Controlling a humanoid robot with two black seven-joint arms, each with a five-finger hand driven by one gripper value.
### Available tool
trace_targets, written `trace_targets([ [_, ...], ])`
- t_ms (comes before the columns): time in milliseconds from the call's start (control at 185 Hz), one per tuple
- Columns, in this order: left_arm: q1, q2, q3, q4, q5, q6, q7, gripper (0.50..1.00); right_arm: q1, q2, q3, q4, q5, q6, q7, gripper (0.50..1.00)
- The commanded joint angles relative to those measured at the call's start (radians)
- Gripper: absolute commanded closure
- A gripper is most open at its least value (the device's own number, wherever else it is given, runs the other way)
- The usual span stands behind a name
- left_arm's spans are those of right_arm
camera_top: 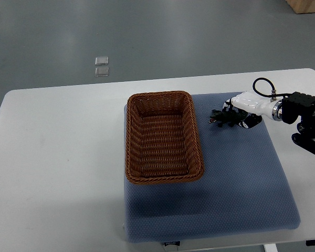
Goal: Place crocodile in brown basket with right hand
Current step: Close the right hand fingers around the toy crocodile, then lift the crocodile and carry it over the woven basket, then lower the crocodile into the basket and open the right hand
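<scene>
I observed the right hand [240, 113] entering from the picture's right edge and stopping over the far right part of the blue-grey mat [236, 184], which lay on the white table [52, 157]. The crocodile [220, 118], a small dark green toy, was on or just above that mat, directly at the hand's fingertips. Its right end was under the hand and the rest stuck out to the left, towards the basket. I noted the fingers [250, 122] curled down around that right end, with the thumb on the near side, so the hand was closed on the toy. I could not tell whether the toy was lifted clear of the mat.

The brown basket [130, 136] stood on the mat's left half, just beside the crocodile but not touching it, and its interior was bare wicker. A black cable [261, 83] looped above the wrist. The left arm was out of view.
</scene>
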Motion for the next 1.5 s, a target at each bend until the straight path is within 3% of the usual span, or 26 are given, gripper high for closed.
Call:
trace_targets([
  [0, 0.000, 0.000, 0.001, 0.000, -0.001, 0.000, 0.000, 0.500, 0.001, -0.008, 0.001, 0.000, 0.002, -0.013, 0.002, 1.000],
  [470, 0.000, 0.000, 0.001, 0.000, 0.001, 0.000, -0.001, 0.500, 0.081, -0.054, 0.021, 0.014, 0.015, -0.043, 0.028, 1.000],
  [767, 0.000, 0.000, 0.000, 0.000, 0.001, 0.000, -0.001, 0.500, 0.182, -0.034, 0.023, 0.100, 0.017, -0.045, 0.051, 1.000],
  [1064, 0.000, 0.000, 0.000, 0.000, 0.001, 0.000, -0.001, 0.500, 0.201, 0.080, 0.015, 0.192, 0.014, -0.075, 0.074, 1.000],
  [1496, 0.000, 0.000, 0.000, 0.000, 0.001, -0.002, -0.001, 0.500, 0.158, 0.161, -0.054, 0.201, 0.000, -0.089, 0.114, 1.000],
])
